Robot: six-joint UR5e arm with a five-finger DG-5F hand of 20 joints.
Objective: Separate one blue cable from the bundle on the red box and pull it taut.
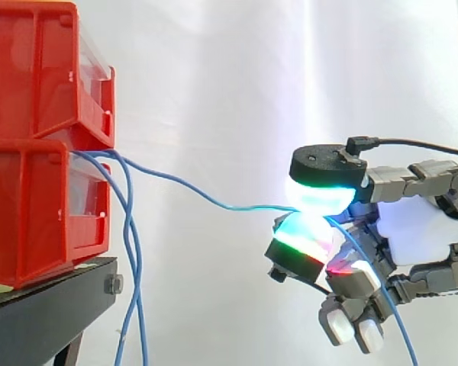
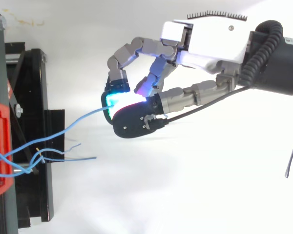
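At the left edge the red box point(image 1: 38, 221) sits on a black stand point(image 1: 46, 313), with a second red bin stacked on top. The bundle point(image 2: 29, 167) leaves the box front. In the side view two of its strands hang toward 6 o'clock, and the bottom edge cuts them off.

One blue cable point(image 1: 214, 200) is already apart from the rest. It runs from the box toward 4 o'clock in the side view and toward 2 o'clock in the top view, straight into the robot hand point(image 2: 210, 41). It has a shallow bend, so it looks nearly taut rather than fully so.

The robot hand is clamped on this cable, pinching it between the glowing pads point(image 1: 320, 194) of its thumb and one finger, while the other fingers curl below and hold nothing.

The cable looks thin, light and limp, with a smooth sheath that could slide through the pads. A firm pinch well away from the box, as here, seems right, with a pull toward 3 o'clock.

The exact contact point is lost in the glow. Where the strands are fixed at the box is hard to make out. Past the pinch, the cable's tail drops toward 5 o'clock and runs out of the side view.
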